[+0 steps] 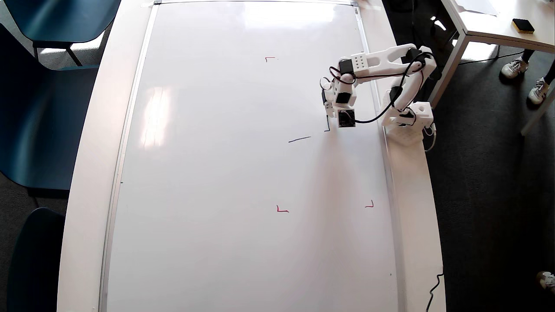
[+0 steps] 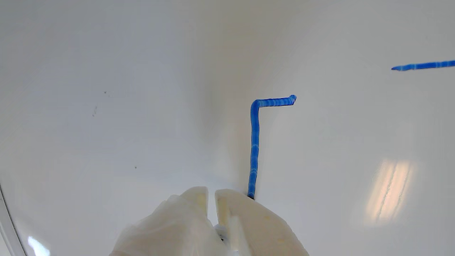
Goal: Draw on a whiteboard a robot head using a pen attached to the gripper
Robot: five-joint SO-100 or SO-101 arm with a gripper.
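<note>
1. Whiteboard [image 1: 225,173] lying flat on a long white table [image 1: 91,173], filling most of the overhead view; thin silver frame along its edges.
2. Small white arm [image 1: 381,60] mounted at the right edge of the table in the overhead view, reaching left over the board, black cables looped along it.
3. Gripper [image 2: 212,193] at the bottom edge of the wrist view, its two white jaws nearly together with only a thin slit between them; whether anything is clamped there cannot be told. In the overhead view [image 1: 328,117], pointed down at the board near its right frame.
4. Pen itself not clearly seen in either view; only something small and dark low in the slit.
5. Robot head [image 2: 254,142] so far only a few blue strokes: an L-shaped line running up from the right jaw tip in the wrist view, then bending right into a short hook.
6. Lower end of that line touching the jaw tip; in the overhead view the same mark [image 1: 327,126] sits just beside the gripper.
7. Second, separate blue stroke [image 1: 299,139] lying to the left of the gripper in the overhead view, apart from the first line.
8. Three red corner marks [image 1: 282,209] visible on the board, well apart from the gripper.
9. No readable writing, brand or label anywhere.
</note>
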